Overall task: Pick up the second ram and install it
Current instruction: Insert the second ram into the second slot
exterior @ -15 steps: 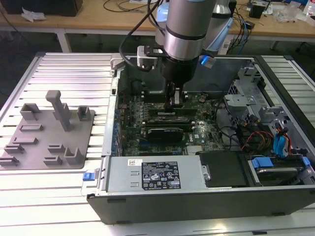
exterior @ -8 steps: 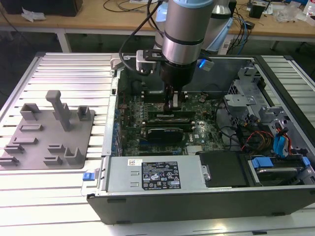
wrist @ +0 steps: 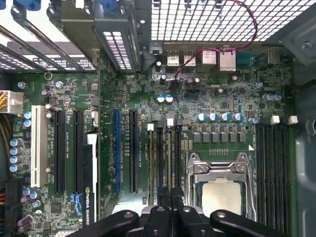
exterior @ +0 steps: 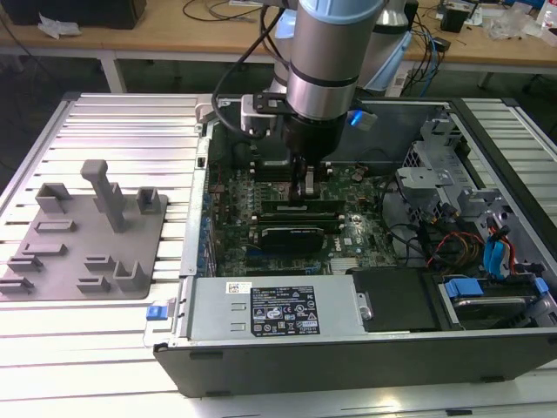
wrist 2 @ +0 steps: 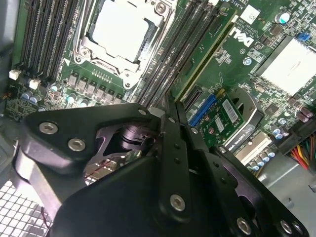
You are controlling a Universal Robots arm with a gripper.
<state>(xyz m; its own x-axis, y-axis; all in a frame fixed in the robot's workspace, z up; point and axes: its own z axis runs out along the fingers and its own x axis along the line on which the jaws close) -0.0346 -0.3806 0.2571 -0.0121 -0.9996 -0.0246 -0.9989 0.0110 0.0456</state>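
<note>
The ram (wrist 2: 207,55), a thin green stick, is on edge at the slots beside the CPU socket (wrist 2: 121,34). In the second wrist view its middle lies right at the tips of the fingers (wrist 2: 173,143). The fingers are closed, pads together, with no gap showing. Whether the tips have hold of the stick's top edge cannot be told.

The stick's long axis runs straight away from the tips, parallel to the neighbouring slots (wrist: 160,163). The fingers are at about its middle, and the far end lies well out along the slot. In the first wrist view the same fingers line up with that bank of slots, between the socket and the long expansion connectors.

In the exterior view the arm (exterior: 326,70) reaches down into the open case (exterior: 348,361). Its fingers are low over the motherboard, just beside the black card (exterior: 300,235). The grey fixture (exterior: 87,235) rests on the table (exterior: 130,122) at the exterior view's left, well apart from the arm.

By the look of it the pick-up is done. Whether the stick is seated in its slot or still above it cannot be judged.
</note>
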